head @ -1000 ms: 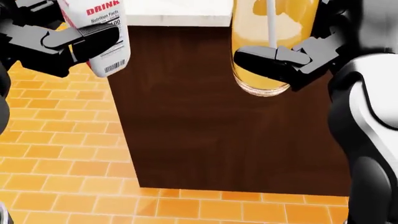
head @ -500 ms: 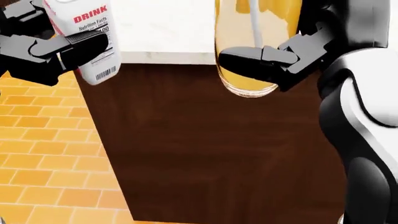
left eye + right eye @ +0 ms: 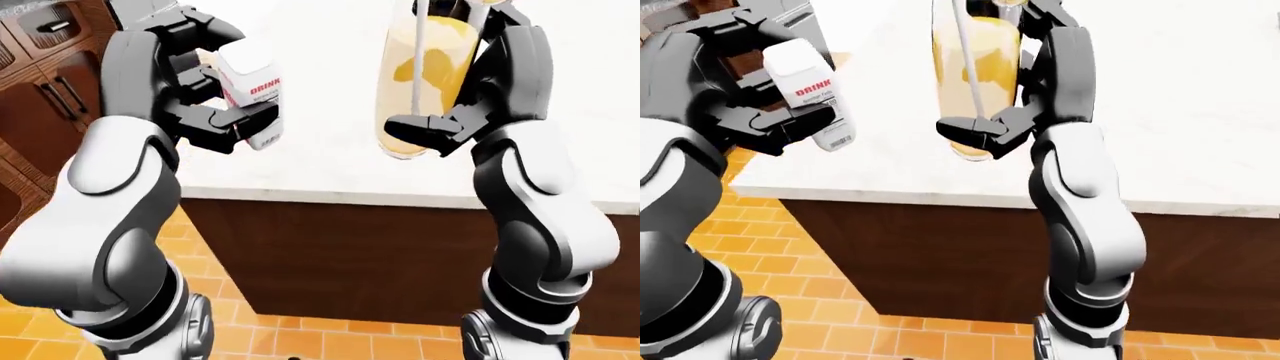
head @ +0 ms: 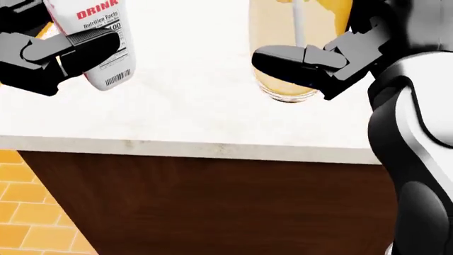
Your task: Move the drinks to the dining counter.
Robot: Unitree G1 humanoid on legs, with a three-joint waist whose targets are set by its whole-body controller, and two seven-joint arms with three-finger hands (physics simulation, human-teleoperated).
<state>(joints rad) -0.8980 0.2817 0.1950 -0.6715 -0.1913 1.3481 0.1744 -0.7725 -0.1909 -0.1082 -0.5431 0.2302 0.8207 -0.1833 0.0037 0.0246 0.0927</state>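
a white drink carton [image 3: 250, 94] is gripped in the left hand [image 3: 215, 112], whose fingers are closed round its lower half, and a tall glass of orange drink [image 3: 420, 86] with a white straw is clasped in the right hand [image 4: 312, 64], one finger being wrapped across its lower part. both drinks are held in the air above the pale top of the table [image 4: 191, 122], near its edge in the head view, and neither can be said to touch it. the step in hand is judged to be the setting down. it is best done if both are carried a little further in from the edge, over the pale top, and lowered slowly and upright. the glass should be kept level, since it looks nearly full and top-heavy. each hand should be opened only once its drink is felt to rest flat, the carton being squared first because it is held tilted.
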